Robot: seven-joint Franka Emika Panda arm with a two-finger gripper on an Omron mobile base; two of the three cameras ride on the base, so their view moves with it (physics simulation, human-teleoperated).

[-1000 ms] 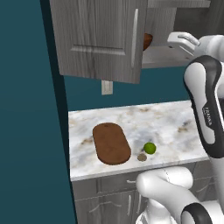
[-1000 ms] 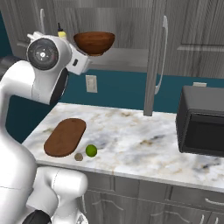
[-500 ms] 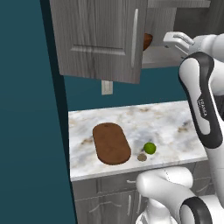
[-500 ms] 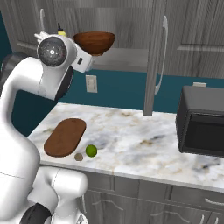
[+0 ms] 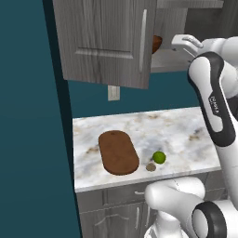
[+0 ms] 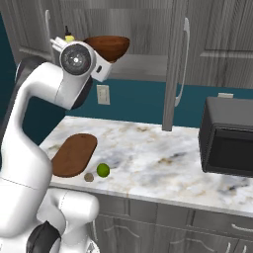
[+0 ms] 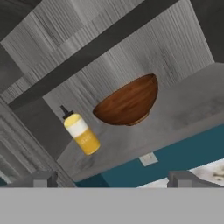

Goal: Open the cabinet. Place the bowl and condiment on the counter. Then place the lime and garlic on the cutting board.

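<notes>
Raised and drawn nearer the open cabinet (image 5: 111, 42) since a second ago, the pincer (image 7: 109, 177) is held spread and empty before the shelf. Bowl (image 7: 129, 103) and condiment (image 7: 82, 133) are seen on it; the bowl should be approached next

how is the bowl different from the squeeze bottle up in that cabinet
The bowl is wide, round and dark reddish-brown wood; the condiment bottle is slim, yellow, pale-labelled, with a black pointed cap. The bowl is far bigger. Both stand side by side on the grey shelf.
</notes>
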